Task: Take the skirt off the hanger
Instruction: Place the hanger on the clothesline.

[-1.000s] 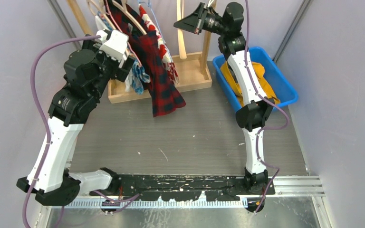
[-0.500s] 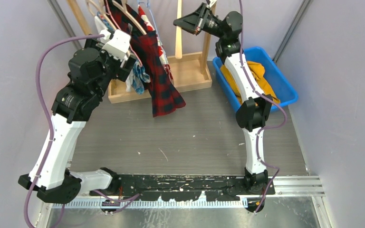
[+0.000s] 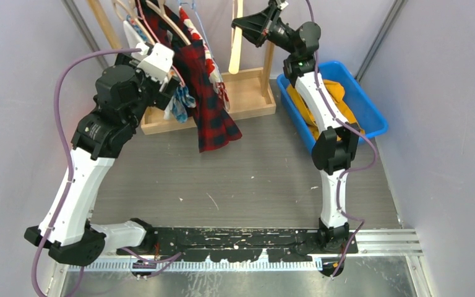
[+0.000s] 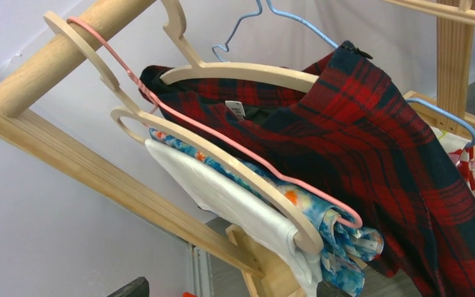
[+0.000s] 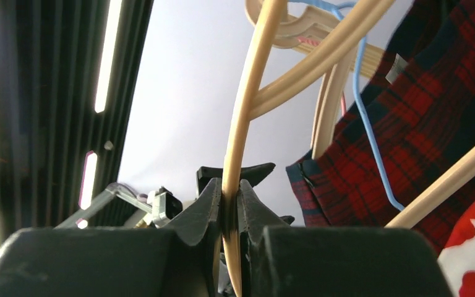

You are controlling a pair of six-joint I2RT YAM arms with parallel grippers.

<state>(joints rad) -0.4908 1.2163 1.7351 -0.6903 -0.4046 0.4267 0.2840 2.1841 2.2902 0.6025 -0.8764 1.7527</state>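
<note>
The red and dark plaid skirt (image 3: 205, 93) hangs on the rack, draped over a pale wooden hanger (image 4: 241, 71); it also shows in the wrist views (image 4: 371, 142) (image 5: 433, 105). My left gripper (image 3: 170, 86) is open at the left end of the row of clothes. Only its dark fingertips (image 4: 130, 288) show at the bottom of the left wrist view, below a white garment. My right gripper (image 3: 240, 26) is high at the rack's right side. It (image 5: 230, 198) is shut on the thin arm of a bare wooden hanger (image 5: 247, 105), right of the skirt.
The wooden rack (image 3: 247, 93) also carries a white garment (image 4: 222, 192), a blue patterned cloth (image 4: 321, 216) on a pink wire hanger (image 4: 222, 136), and a blue wire hanger (image 4: 297, 18). A blue bin (image 3: 371, 111) with yellow cloth (image 3: 337, 99) stands to the right.
My right gripper has moved slightly right and up with the bare hanger in its jaws. My left arm has moved down a little.
</note>
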